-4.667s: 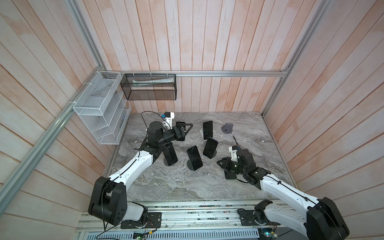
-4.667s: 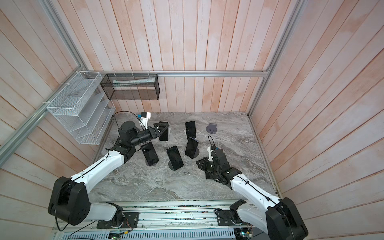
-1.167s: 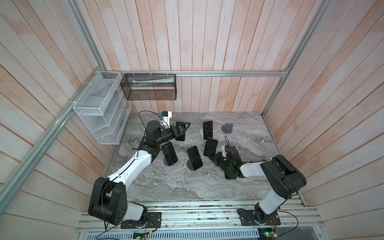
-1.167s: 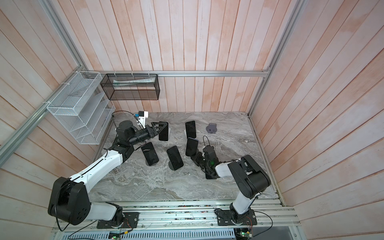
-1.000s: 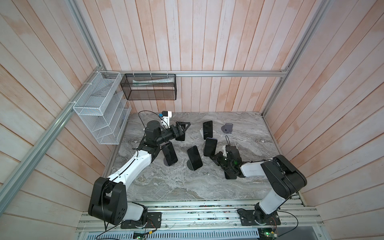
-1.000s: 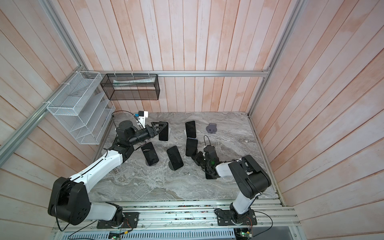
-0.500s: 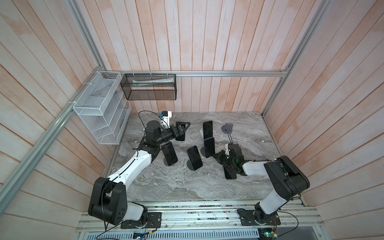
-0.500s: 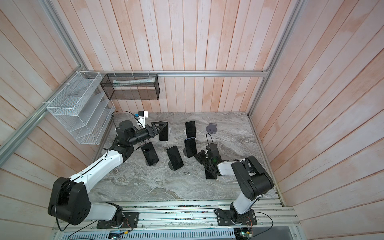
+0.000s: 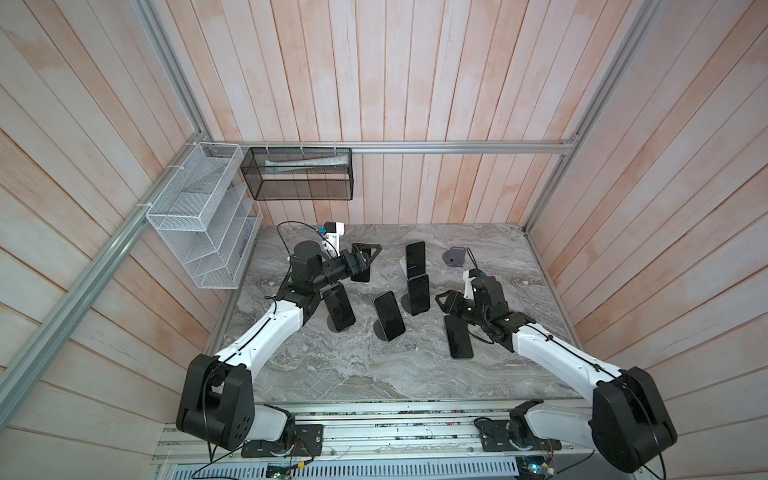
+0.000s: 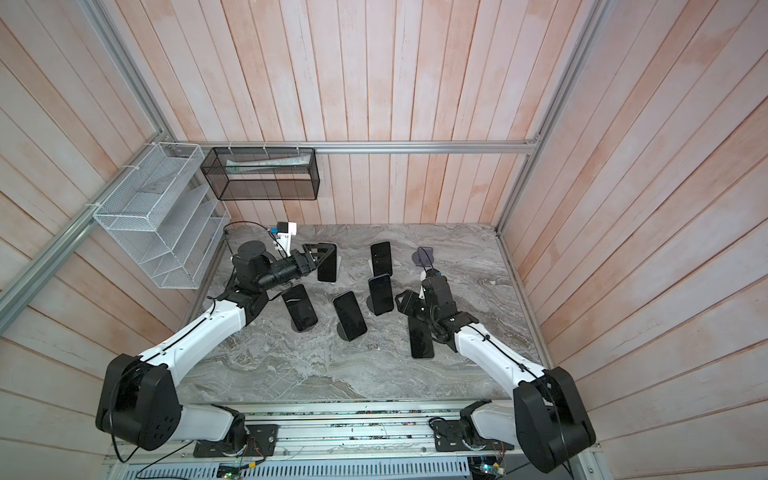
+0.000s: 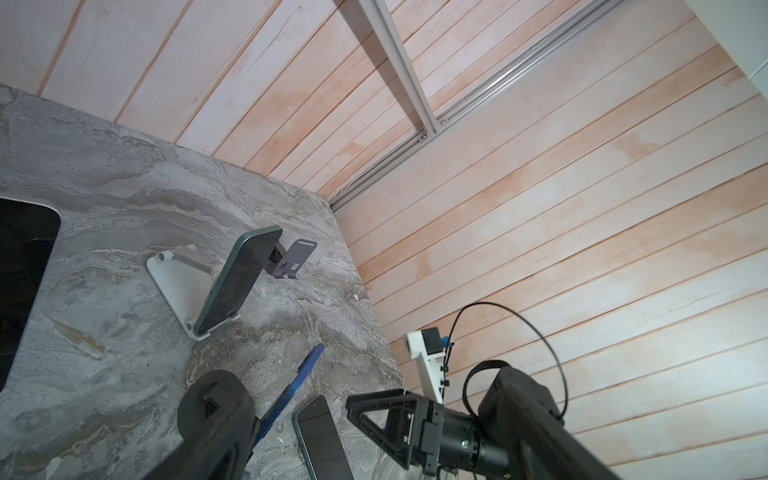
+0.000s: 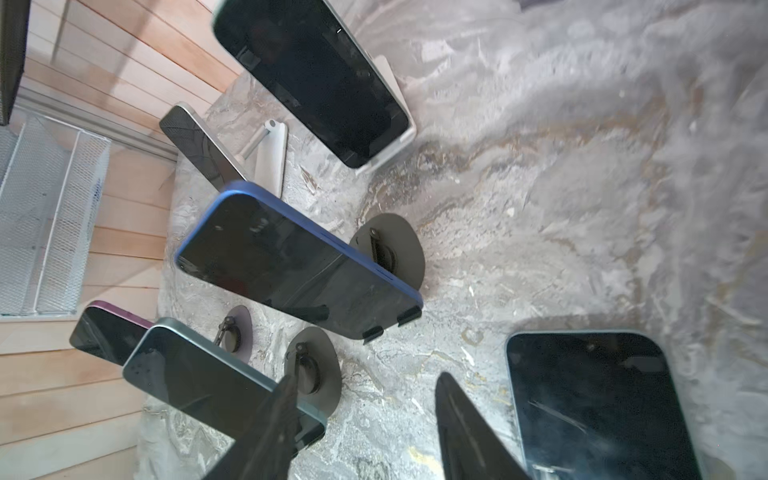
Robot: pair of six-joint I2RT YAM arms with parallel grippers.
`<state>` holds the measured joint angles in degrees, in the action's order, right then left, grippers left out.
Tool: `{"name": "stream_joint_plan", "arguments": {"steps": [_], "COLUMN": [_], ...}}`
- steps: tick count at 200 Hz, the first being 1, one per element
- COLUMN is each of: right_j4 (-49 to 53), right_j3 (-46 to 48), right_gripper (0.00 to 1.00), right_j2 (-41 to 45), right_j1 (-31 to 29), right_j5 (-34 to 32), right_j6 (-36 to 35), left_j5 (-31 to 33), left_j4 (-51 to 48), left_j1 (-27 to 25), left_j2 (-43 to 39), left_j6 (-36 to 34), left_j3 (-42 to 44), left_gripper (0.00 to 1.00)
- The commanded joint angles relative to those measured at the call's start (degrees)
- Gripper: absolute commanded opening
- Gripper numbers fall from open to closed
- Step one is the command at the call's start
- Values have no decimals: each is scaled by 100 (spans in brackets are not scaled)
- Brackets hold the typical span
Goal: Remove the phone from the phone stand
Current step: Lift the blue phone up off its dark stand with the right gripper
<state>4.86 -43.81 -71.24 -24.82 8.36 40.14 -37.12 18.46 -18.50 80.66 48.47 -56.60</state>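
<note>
In both top views the standing phone [image 9: 362, 275] is partly covered by the left pincer [image 9: 368, 253]; whether the two touch cannot be told. The far end of the flat phone [image 9: 457, 338] is overlapped by the right arm [image 9: 490, 316]. In the left wrist view a dark screen [image 11: 23, 291] is cut off by the picture's edge. In the right wrist view the right pincer [image 12: 368, 378] is blurred and cut off, the flat phone is cropped, and the worktop [image 12: 623, 145] is smeared. The paper [image 9: 305, 163] in the black mesh basket [image 9: 299, 195] is too small to be read.
</note>
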Motion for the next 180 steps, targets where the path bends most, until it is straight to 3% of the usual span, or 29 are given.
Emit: {"name": "stream_joint_plan", "arguments": {"steps": [1, 17, 50, 80, 101, 126, 180], "right_j4": [1130, 1175, 1295, 1413, 1708, 1917, 1850], "right_j3": [-721, -1094, -1861, -2401, -2800, -3065, -3181], "right_gripper": [80, 90, 90, 91, 91, 93, 98], "right_j2": [112, -20, -621, -1168, -1560, -1911, -2395], "right_j1": [12, 12, 4, -78, -168, -591, -918], "right_j5": [-281, -402, 67, -117, -33, -554, -990], "right_j6": [-1375, -1793, -2356, -2566, -2883, -3228, -3236], "left_j5": [35, 73, 562, 879, 785, 651, 380], "left_j4": [-203, -308, -1172, -1288, -1185, -1016, -731], "left_j1": [-274, -451, -606, -465, -298, -127, -35], "left_j2": [31, 118, 261, 187, 156, 125, 125], "left_j6": [-304, -359, -813, -825, -695, -562, -367], "left_j3": [-225, -265, -582, -558, -516, -457, -380], "left_gripper": [93, 93, 93, 95, 95, 95, 95]}}
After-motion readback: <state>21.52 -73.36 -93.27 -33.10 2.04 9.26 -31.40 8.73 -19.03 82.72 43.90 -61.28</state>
